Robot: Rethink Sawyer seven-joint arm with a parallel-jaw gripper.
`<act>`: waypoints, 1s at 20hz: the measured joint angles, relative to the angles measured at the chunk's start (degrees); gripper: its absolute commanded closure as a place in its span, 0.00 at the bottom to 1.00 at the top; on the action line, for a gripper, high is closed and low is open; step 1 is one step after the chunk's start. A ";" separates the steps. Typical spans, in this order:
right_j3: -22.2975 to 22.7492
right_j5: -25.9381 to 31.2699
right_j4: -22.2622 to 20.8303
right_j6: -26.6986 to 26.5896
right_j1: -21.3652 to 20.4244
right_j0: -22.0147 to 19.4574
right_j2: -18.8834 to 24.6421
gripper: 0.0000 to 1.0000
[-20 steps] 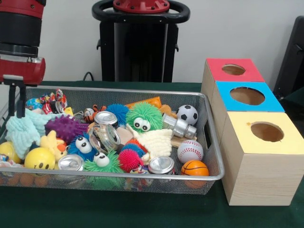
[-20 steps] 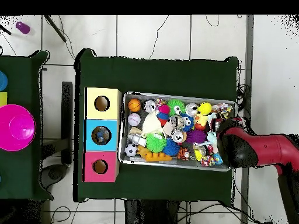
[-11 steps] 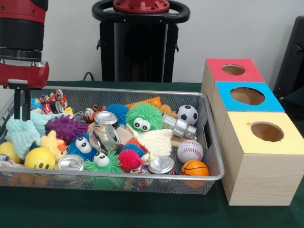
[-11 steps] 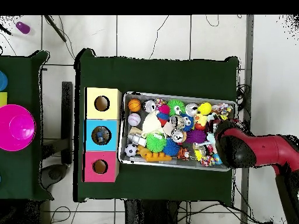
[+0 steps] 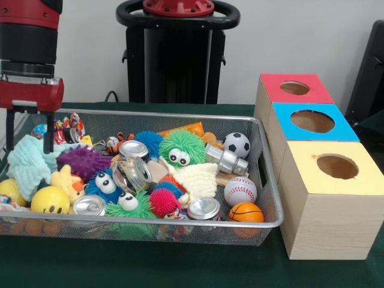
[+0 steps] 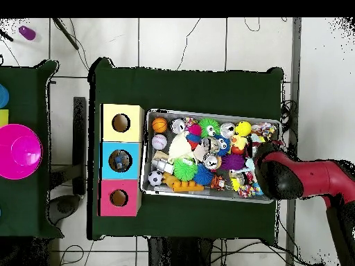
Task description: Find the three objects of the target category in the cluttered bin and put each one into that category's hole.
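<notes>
A wire mesh bin holds a jumble of toys, cans and cloths. My gripper hangs open at its left end, one finger on each side of a mint fluffy cloth, with nothing held. A purple spiky ball lies just right of it. A soccer ball, a baseball and a basketball sit at the bin's right end. Beside the bin stand the red box, blue box and yellow box, each with a round hole. In the overhead view the arm hides the gripper.
Several shiny cans, a green furry toy with eyes and a cream cloth crowd the bin's middle; a yellow smiley ball sits at its left end. In the overhead view a pink bowl sits on a separate table; something lies inside the blue box's hole.
The gripper's fingers, close together before, have spread apart. The arm shifted slightly right and now straddles the mint cloth.
</notes>
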 measured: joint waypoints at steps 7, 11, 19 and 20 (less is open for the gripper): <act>0.04 0.00 0.00 0.00 0.01 0.20 -0.01 0.00; 0.04 -0.01 0.00 0.00 0.15 0.38 -0.02 0.00; 0.02 -1.94 -1.69 0.00 2.94 0.72 -1.09 0.00; 0.02 -2.35 -2.08 0.00 3.39 0.74 -1.40 0.00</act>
